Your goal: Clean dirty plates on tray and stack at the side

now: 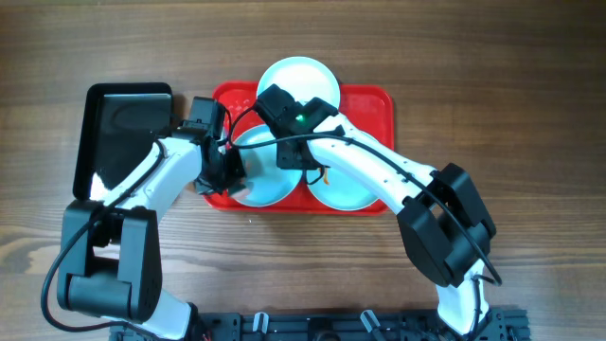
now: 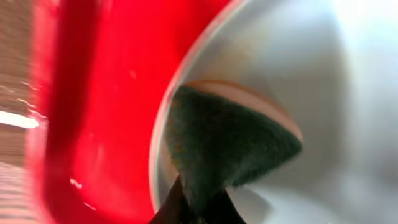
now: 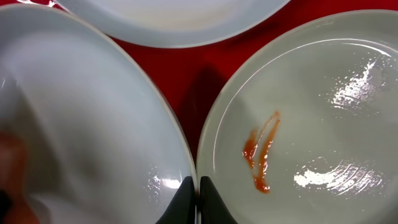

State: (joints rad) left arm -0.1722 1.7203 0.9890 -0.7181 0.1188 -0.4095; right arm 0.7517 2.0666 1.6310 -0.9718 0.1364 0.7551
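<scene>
Three pale plates lie on the red tray (image 1: 375,100). The back plate (image 1: 301,76) looks clean. The front right plate (image 1: 348,192) carries an orange-red smear (image 3: 261,155). My left gripper (image 1: 230,176) is shut on a dark green sponge (image 2: 224,143) and presses it on the front left plate (image 1: 273,188) near its left rim. My right gripper (image 3: 198,198) is shut on the right rim of that same plate (image 3: 81,112), beside the smeared plate (image 3: 323,124). The back plate's edge shows at the top of the right wrist view (image 3: 174,18).
A black glossy tray (image 1: 123,123) stands left of the red tray, on the wooden table (image 1: 511,85). The red tray's raised left rim (image 2: 56,124) is close beside the sponge. My right arm crosses over the front plates.
</scene>
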